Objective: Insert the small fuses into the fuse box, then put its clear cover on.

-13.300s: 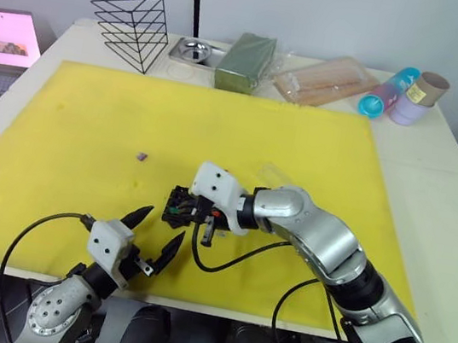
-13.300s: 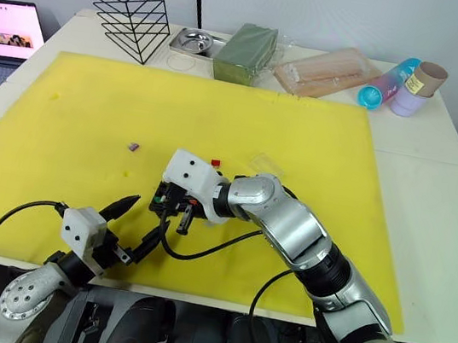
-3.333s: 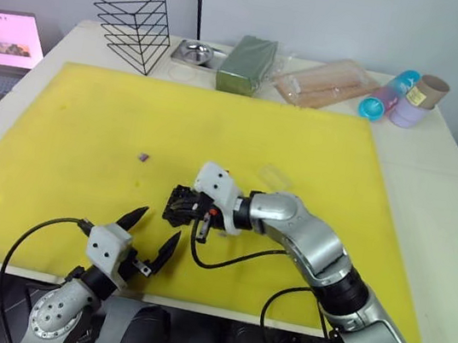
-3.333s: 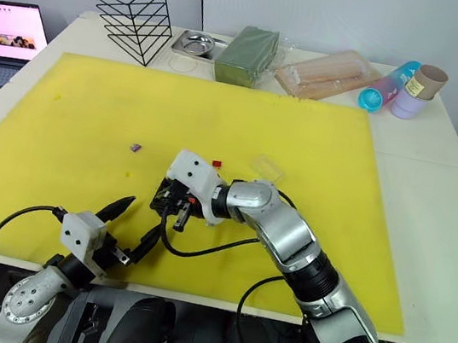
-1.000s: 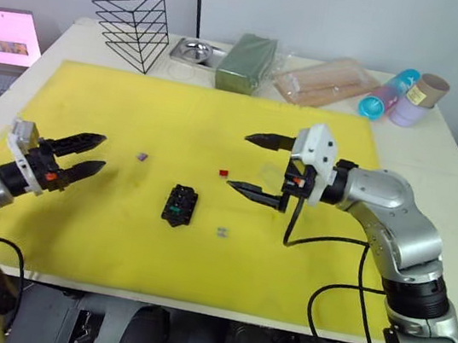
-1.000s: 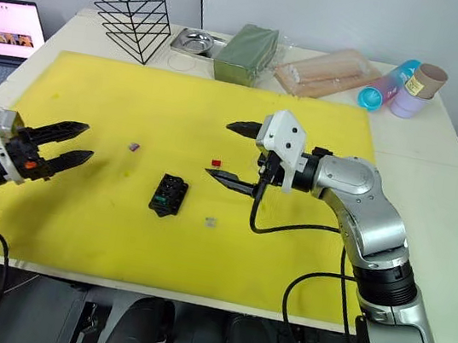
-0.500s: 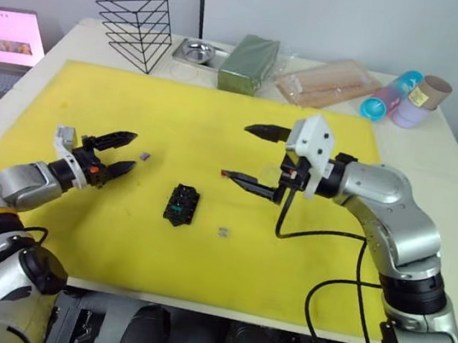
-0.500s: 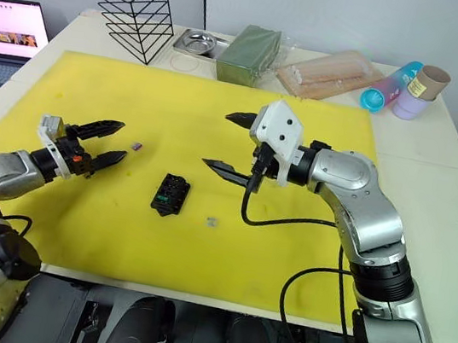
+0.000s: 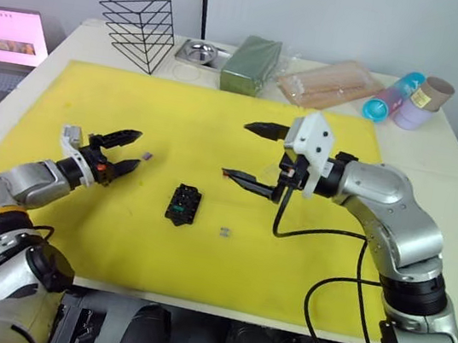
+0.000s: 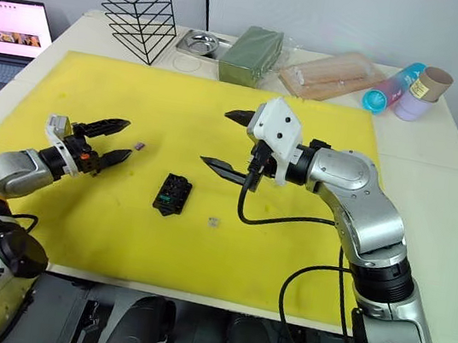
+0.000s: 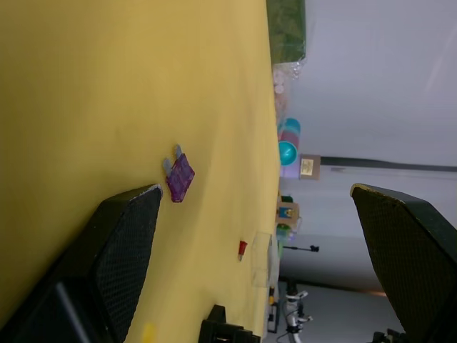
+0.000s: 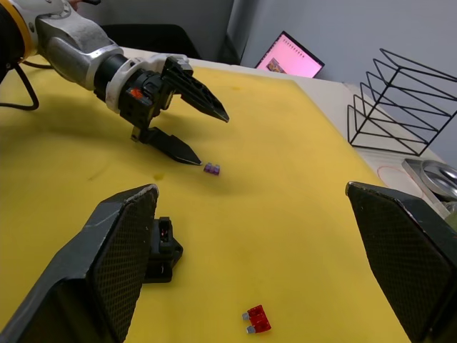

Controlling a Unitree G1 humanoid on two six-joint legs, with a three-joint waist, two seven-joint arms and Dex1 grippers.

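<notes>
Reaching for two loose fuses, one per arm.

Left gripper (image 9: pixel 120 148) spread wide and empty, tips just short of the purple fuse (image 9: pixel 147 156) on the yellow foam mat (image 9: pixel 76 97); right gripper (image 9: pixel 253 153) likewise wide open, holding nothing, poised above the red fuse (image 12: pixel 256 319). Fuse box (image 9: pixel 182 205) lying between the arms with a green fuse (image 9: pixel 172 209) seated, pale grey fuse (image 9: pixel 223 232) just beside it. Likely next: lower, straddle each fuse, close. Clear cover not made out.
</notes>
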